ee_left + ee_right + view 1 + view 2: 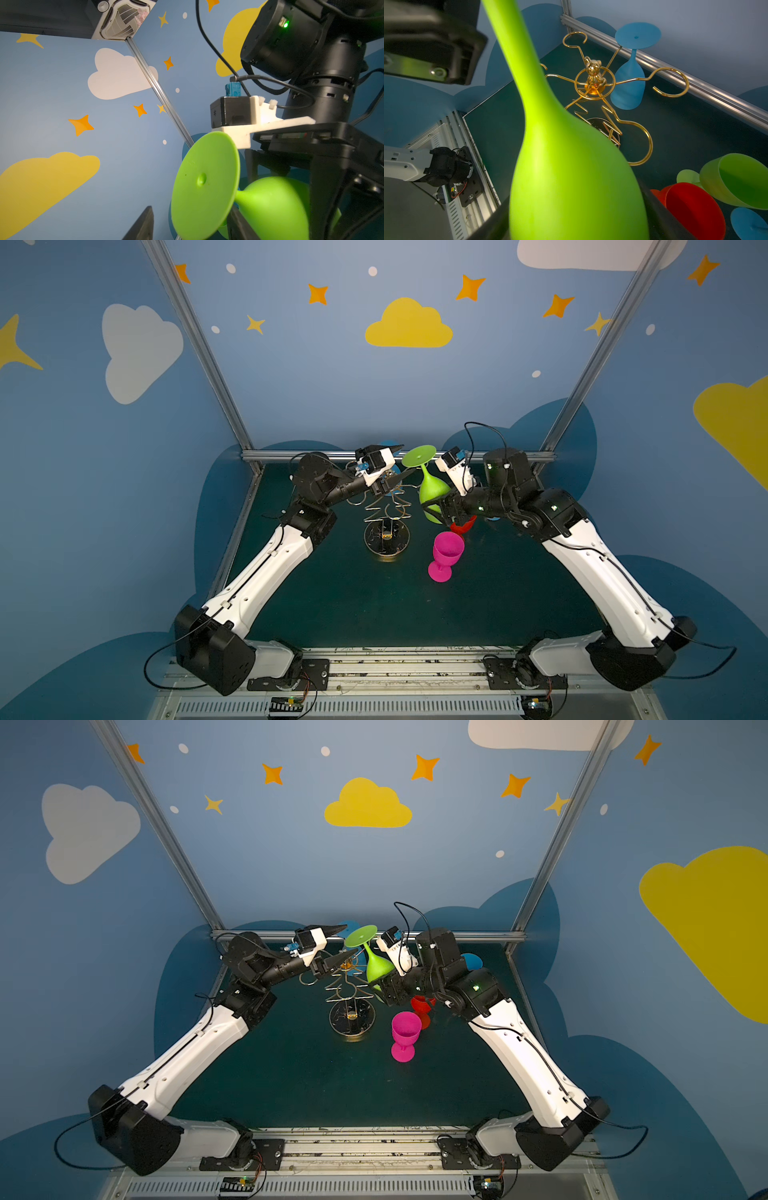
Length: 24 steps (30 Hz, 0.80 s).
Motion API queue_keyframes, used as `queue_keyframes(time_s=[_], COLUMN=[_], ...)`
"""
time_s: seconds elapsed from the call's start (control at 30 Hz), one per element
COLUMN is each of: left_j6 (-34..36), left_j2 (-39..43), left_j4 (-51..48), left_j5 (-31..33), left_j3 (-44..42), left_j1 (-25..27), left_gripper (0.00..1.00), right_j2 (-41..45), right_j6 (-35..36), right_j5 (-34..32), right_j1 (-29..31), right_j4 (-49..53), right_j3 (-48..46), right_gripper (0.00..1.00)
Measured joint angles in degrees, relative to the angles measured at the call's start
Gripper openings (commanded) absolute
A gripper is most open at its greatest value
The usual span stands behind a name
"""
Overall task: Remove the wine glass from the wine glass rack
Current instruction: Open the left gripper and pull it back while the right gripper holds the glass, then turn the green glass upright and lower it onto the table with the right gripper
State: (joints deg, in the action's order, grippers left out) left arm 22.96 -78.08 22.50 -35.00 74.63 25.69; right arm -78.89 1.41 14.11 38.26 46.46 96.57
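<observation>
Jaws of my right gripper [433, 511] are clamping an upturned green wine glass [432, 488] beside the wine glass rack [386, 512]. My left gripper [408, 459] is gaping wide by its foot.

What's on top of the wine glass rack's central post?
A gold bear figurine tops the wine glass rack, inside a wire ring. In the right wrist view the green wine glass covers some arms and most of the base.

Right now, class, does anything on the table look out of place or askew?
Yes: the right pincer holds a green glass upside down; near the rack, a red glass and a second green glass stand upright, as does the pink glass.
</observation>
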Motion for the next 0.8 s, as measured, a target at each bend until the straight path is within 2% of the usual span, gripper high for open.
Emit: queue_keyframes(time_s=[0.2, 0.3, 0.4, 0.5, 0.57, 0.63, 0.8], left_j6=[1.60, 1.90, 3.93, 4.98, 4.59, 3.76, -2.78], left_j2=[-0.13, -0.13, -0.22, -0.61, -0.59, -0.35, 0.94], left_j4=[-1.29, -1.68, -2.36, -2.78, -2.12, -1.40, -1.22], left_j5=[-0.28, -0.35, 0.59, 2.32, 3.13, 4.44, 8.59], left_j3=[0.50, 0.50, 0.48, 0.31, 0.17, -0.22, -3.04], left_j1=[0.13, 0.22, -0.09, -1.01, -0.72, -0.44, -0.37], left_gripper=[0.31, 0.17, 0.04, 0.03, 0.03, 0.03, 0.03], right_j2=[-1.03, -1.07, -0.98, -0.13, 0.35, 1.07, 6.19], right_j6=[-0.57, -1.16, -2.45, -3.52, -4.04, -4.72, -5.81], right_j5=[0.00, 0.00, 0.50, 0.63, 0.72, 1.14, 2.99], right_j1=[0.85, 0.94, 0.94, 0.87, 0.87, 0.76, -0.42], right_j4=[0.68, 0.79, 0.94, 0.28, 0.22, -1.20, -8.63], right_j3=[0.68, 0.85, 1.27, 1.84, 1.75, 0.92, -5.16], right_gripper=[0.15, 0.19, 0.32, 0.61, 0.73, 0.81, 0.84])
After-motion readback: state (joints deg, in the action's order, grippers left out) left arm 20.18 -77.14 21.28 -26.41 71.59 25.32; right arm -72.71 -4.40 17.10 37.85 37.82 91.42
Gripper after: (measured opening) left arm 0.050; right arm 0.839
